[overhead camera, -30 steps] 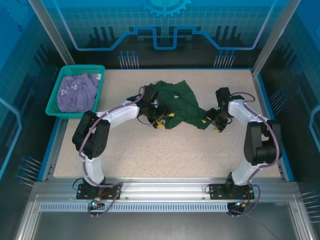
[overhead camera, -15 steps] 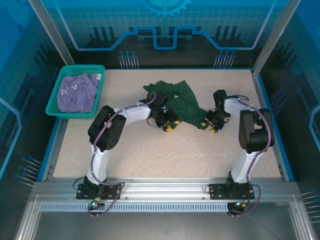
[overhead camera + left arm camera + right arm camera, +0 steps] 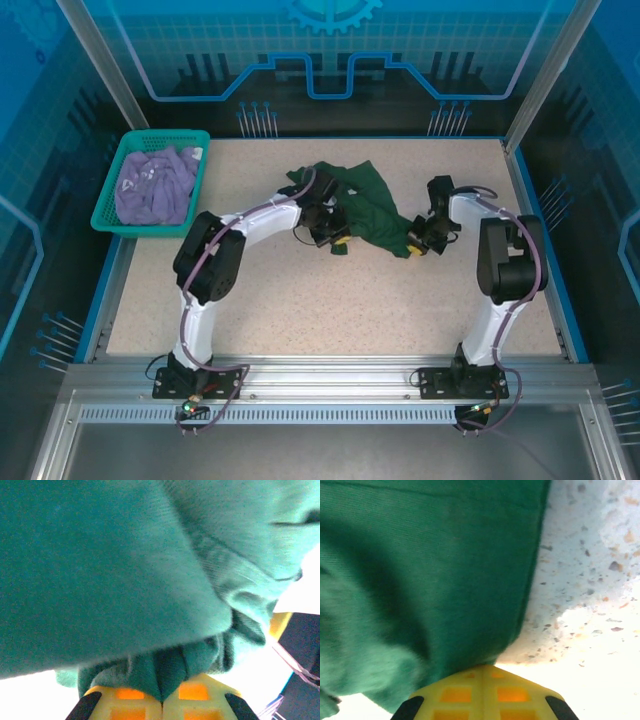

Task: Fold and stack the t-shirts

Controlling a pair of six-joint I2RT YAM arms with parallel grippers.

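Now both grippers are closed on the dark green t-shirt [image 3: 365, 205], which lies crumpled at the far middle of the table [image 3: 300, 310]. The left gripper [image 3: 161, 700] has its yellow pads fully together, with a bunched fold of cloth pinched between them. The right gripper [image 3: 482, 672] is also closed, on the shirt's edge close to the tabletop. To do this step well, I think both should lift together and pull apart gently, so the cloth spreads flat without slipping. I count two shirts: this green one, and one lavender t-shirt [image 3: 150, 185] inside the single teal basket [image 3: 165, 136].
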